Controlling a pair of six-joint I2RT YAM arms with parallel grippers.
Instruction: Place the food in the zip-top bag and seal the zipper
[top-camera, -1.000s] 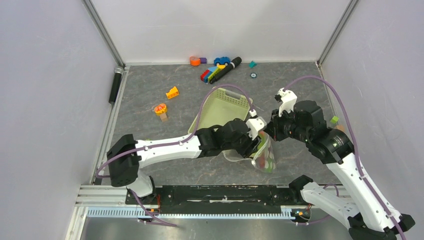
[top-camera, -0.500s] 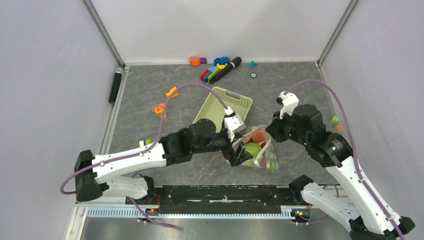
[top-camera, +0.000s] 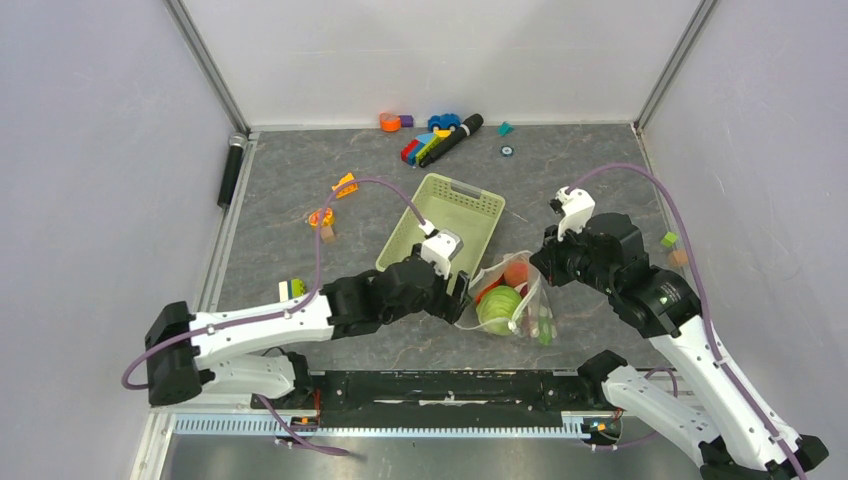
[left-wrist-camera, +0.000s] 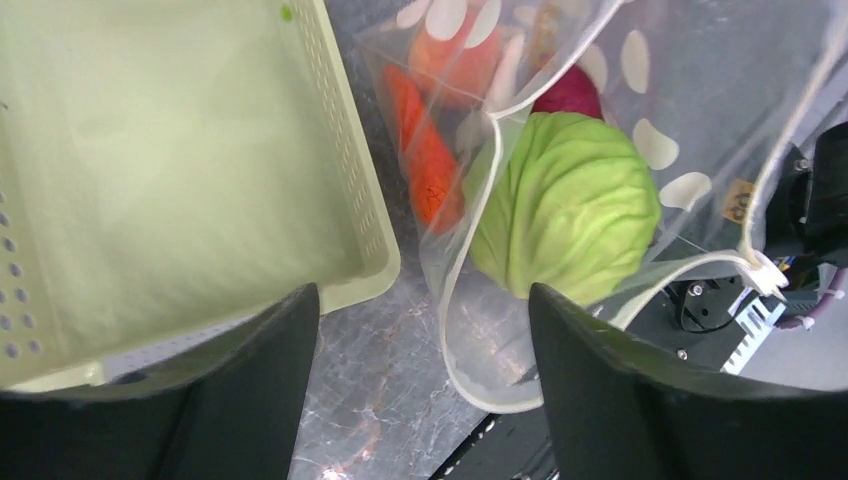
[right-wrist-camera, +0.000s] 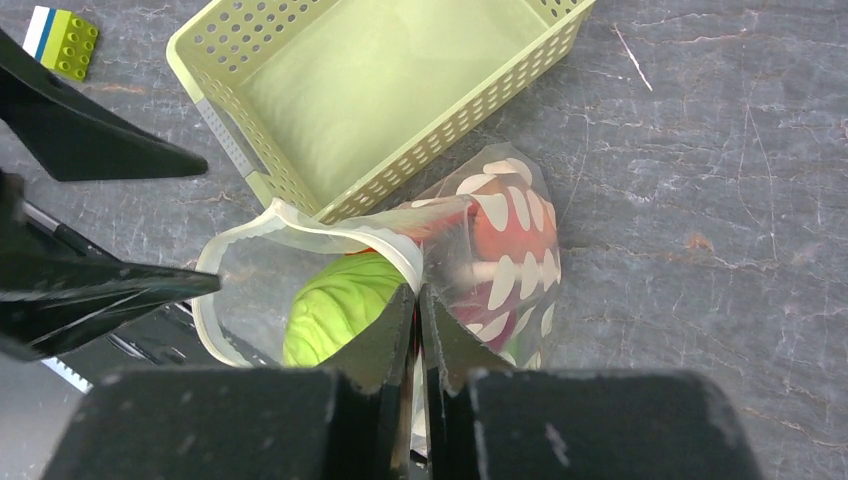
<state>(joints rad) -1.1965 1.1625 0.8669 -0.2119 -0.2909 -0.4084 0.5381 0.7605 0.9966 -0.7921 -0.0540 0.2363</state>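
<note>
The zip-top bag (top-camera: 528, 300) lies next to the basket's near corner with its mouth open toward the left. The green cabbage (top-camera: 499, 309) sits in the mouth, with the orange peach (top-camera: 516, 273) behind it. The left wrist view shows the cabbage (left-wrist-camera: 570, 205), the carrot (left-wrist-camera: 425, 160) and the maroon ball (left-wrist-camera: 567, 95) inside the bag (left-wrist-camera: 660, 70), and the pale zipper (left-wrist-camera: 450, 290) curving round the mouth. My left gripper (top-camera: 462, 297) is open and empty just left of the mouth (left-wrist-camera: 422, 295). My right gripper (top-camera: 543, 265) is shut on the bag's upper rim (right-wrist-camera: 418, 290), above the cabbage (right-wrist-camera: 335, 305).
The pale green basket (top-camera: 470, 195) stands empty behind the bag and close to it (right-wrist-camera: 250, 170). Building-block toys (top-camera: 425, 145) and a black marker (top-camera: 458, 136) lie at the back. Orange pieces (top-camera: 322, 217) lie left of the basket. A green block (top-camera: 668, 240) is at the right.
My left gripper has drawn back to the left out of the bag's mouth, leaving the cabbage inside. The right gripper has kept its hold on the rim, and the bag has settled lower.
</note>
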